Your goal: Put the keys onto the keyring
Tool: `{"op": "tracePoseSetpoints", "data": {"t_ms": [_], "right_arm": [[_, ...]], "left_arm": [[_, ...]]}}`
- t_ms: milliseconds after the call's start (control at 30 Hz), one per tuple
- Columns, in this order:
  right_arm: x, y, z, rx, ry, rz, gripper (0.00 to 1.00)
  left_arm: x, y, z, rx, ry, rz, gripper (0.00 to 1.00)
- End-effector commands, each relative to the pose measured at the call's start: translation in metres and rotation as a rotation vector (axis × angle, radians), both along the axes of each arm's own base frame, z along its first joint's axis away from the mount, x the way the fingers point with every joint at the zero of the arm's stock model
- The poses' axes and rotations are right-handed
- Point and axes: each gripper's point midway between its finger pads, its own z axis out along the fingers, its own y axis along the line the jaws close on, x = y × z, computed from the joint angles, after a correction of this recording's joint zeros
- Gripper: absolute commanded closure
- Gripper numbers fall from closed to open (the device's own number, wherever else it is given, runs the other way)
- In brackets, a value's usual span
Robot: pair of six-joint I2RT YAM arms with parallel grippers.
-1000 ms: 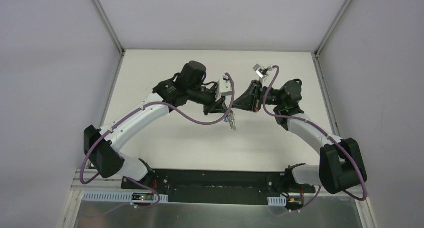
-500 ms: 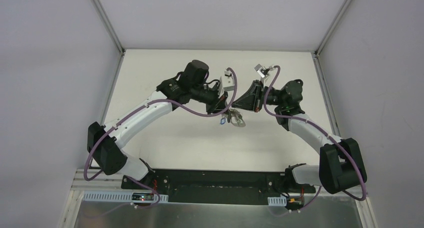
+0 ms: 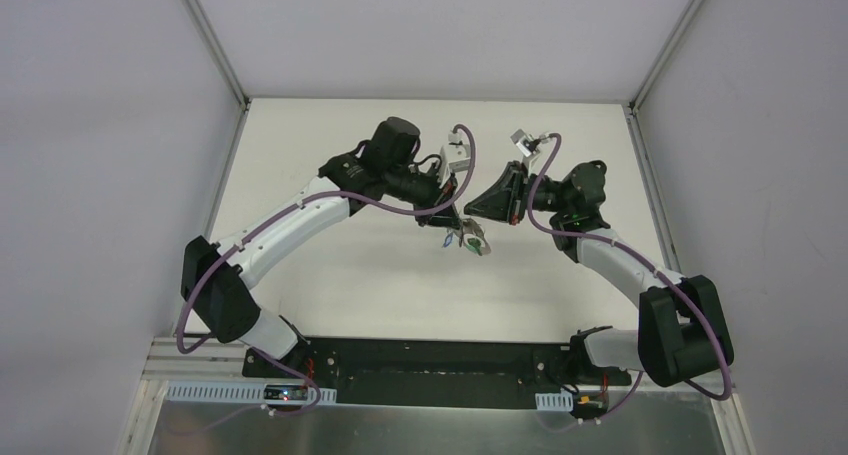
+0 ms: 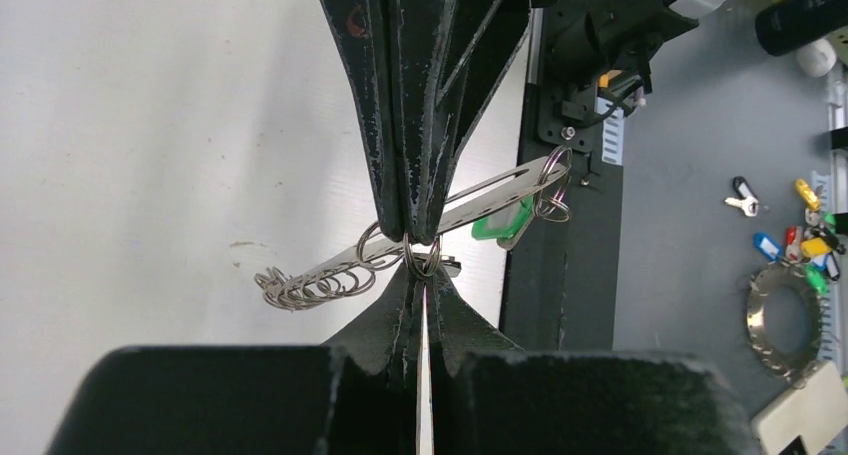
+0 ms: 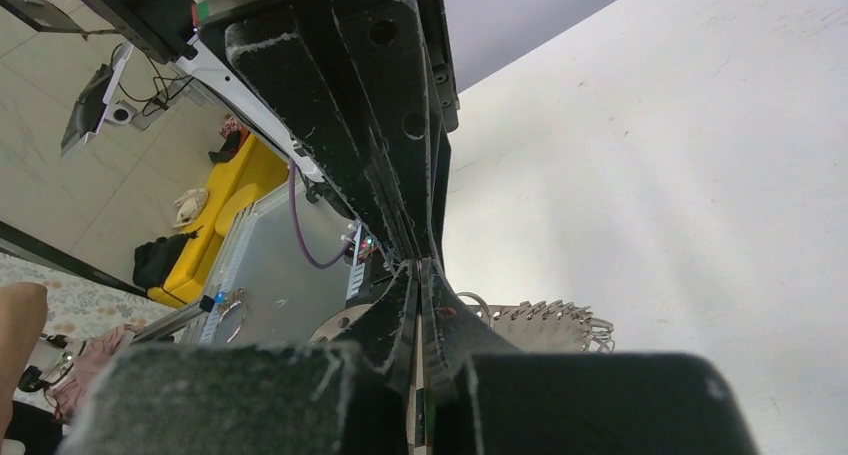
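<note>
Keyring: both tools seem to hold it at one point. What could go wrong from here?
1. The left tool and right tool pinch the keyring tip to tip at one small ring; if either pulls or twists, it may slip out, or the tips may collide.
2. The green key and the chain of rings hang loose beside the grip and could snag.

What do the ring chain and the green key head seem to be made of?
Ring chain: likely steel wire, because it is silvery, thin and glinting. Green key head: probably plastic, because it is opaque with a smooth, dull sheen.
</note>
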Motion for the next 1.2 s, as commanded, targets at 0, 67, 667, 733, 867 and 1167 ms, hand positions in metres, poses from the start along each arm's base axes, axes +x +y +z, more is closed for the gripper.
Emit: {"op": "tracePoseSetpoints", "data": {"t_ms": [0,67,667,733,867,1167], "right_arm": [[-0.012,0.001,0.012,0.025,-0.106,0.032,1.0],[-0.013,0.001,0.012,0.026,-0.111,0.035,1.0],[-0.02,-0.001,0.014,0.035,-0.13,0.057,1.0],[-0.021,-0.001,0.015,0.036,-0.127,0.059,1.0],[-0.022,-0.001,0.015,0.037,-0.129,0.062,1.0],[-0.016,-0.004,0.011,0.027,-0.129,0.037,1.0]], "left_arm": [[0.011,-0.02,0.039,-0.151,-0.027,-0.014,1.0],[0.012,-0.021,0.04,-0.168,-0.008,-0.007,1.0],[0.024,-0.024,0.041,-0.263,0.035,0.006,1.0],[0.028,-0.023,0.042,-0.282,0.019,0.016,0.97],[0.031,-0.019,0.035,-0.278,0.016,0.032,0.91],[0.024,-0.002,0.033,-0.235,-0.074,0.004,0.73]]}}
